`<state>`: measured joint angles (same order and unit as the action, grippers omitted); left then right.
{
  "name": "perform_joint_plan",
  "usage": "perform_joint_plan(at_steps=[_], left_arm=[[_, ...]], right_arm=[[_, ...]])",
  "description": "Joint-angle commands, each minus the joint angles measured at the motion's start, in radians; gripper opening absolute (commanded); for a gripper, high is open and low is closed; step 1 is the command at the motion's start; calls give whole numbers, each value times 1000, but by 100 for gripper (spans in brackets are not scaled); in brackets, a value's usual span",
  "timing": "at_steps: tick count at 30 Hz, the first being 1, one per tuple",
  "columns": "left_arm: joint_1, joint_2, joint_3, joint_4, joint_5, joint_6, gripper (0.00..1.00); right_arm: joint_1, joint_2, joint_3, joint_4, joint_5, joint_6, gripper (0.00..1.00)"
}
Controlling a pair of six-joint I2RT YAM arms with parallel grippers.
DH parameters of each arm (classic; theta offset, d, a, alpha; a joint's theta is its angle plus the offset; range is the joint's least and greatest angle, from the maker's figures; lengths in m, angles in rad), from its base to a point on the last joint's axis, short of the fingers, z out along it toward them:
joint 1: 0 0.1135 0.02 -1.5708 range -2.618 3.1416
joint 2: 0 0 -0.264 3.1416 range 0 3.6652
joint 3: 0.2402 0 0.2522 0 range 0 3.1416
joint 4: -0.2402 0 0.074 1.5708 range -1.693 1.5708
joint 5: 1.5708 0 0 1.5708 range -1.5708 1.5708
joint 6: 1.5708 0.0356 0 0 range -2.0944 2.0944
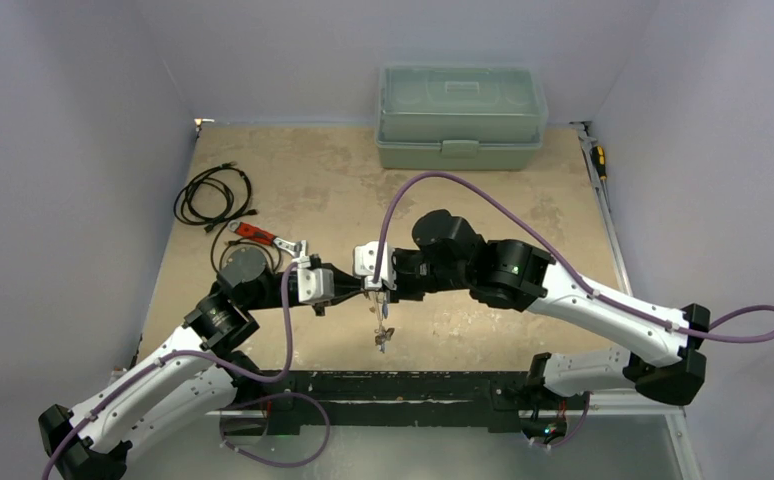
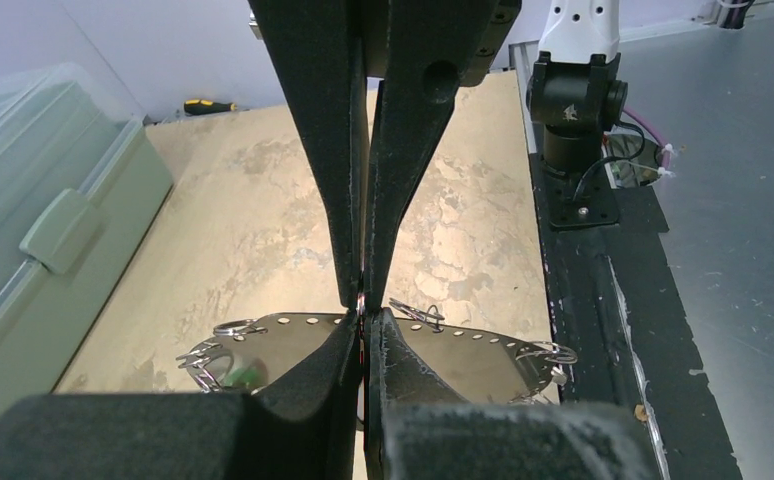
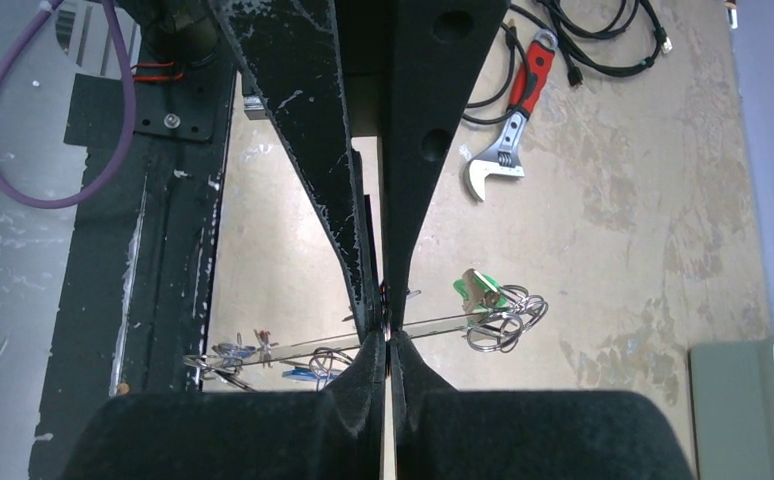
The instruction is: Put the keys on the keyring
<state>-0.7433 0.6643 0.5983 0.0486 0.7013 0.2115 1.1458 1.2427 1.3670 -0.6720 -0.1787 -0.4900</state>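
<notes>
The keyring [image 2: 483, 360] looks like a flat shiny oval with small holes along its rim. It is held above the table and shows edge-on in the right wrist view [image 3: 443, 323]. Small split rings [image 3: 508, 322] and keys hang from both its ends: a green-headed key [image 3: 478, 290], also in the left wrist view [image 2: 238, 375], and a blue one [image 3: 298, 376]. They dangle in the top view [image 1: 383, 338]. My left gripper [image 2: 363, 322] and right gripper [image 3: 388, 335] meet tip to tip. Both are shut on the keyring's middle from opposite sides [image 1: 361, 290] [image 1: 373, 290].
A green lidded toolbox [image 1: 461, 117] stands at the back. A red-handled wrench [image 1: 263, 236] and a coiled black cable [image 1: 213, 195] lie at the left. A yellow-handled screwdriver [image 1: 598, 160] lies on the right rail. A black mounting strip [image 1: 393, 385] runs along the near edge.
</notes>
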Motion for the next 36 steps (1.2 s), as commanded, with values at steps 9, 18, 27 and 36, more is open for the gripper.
perform_joint_plan(at_steps=[9, 18, 27, 36], left_arm=[[-5, -60, 22, 144, -15, -24, 37], [-5, -94, 16, 161, -56, -34, 22], [-4, -78, 14, 187, -35, -53, 18], [-5, -55, 15, 191, -22, -55, 14]], right_arm=[[-3, -258, -285, 497, 67, 110, 0], [-3, -361, -395, 669, 75, 184, 0], [-3, -371, -420, 742, 45, 215, 0], [-3, -370, -423, 750, 41, 215, 0]])
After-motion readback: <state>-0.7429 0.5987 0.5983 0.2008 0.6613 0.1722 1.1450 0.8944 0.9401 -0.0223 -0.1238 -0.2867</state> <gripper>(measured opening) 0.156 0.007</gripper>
